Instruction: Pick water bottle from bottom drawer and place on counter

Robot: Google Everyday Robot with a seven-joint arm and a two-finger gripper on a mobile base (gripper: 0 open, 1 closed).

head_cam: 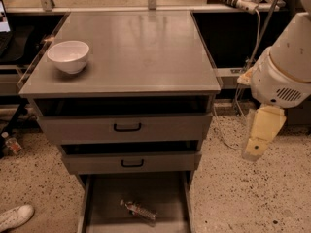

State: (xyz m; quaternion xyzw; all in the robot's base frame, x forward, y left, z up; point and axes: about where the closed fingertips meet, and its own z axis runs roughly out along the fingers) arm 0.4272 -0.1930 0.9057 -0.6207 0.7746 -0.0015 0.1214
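Observation:
The water bottle [139, 210] lies on its side on the floor of the open bottom drawer [170, 198], near its middle. The counter [131, 52] is the flat grey top of the cabinet. My gripper [254, 149] hangs down from the white arm [284, 67] at the right of the cabinet. It is level with the upper drawers, well above and to the right of the bottle, and holds nothing.
A white bowl [68, 56] stands on the counter's left side. Two grey drawers with black handles [127, 127] [132, 163] sit slightly open above the bottom drawer. A cable [228, 130] trails on the speckled floor at right. A white shoe [14, 217] is at bottom left.

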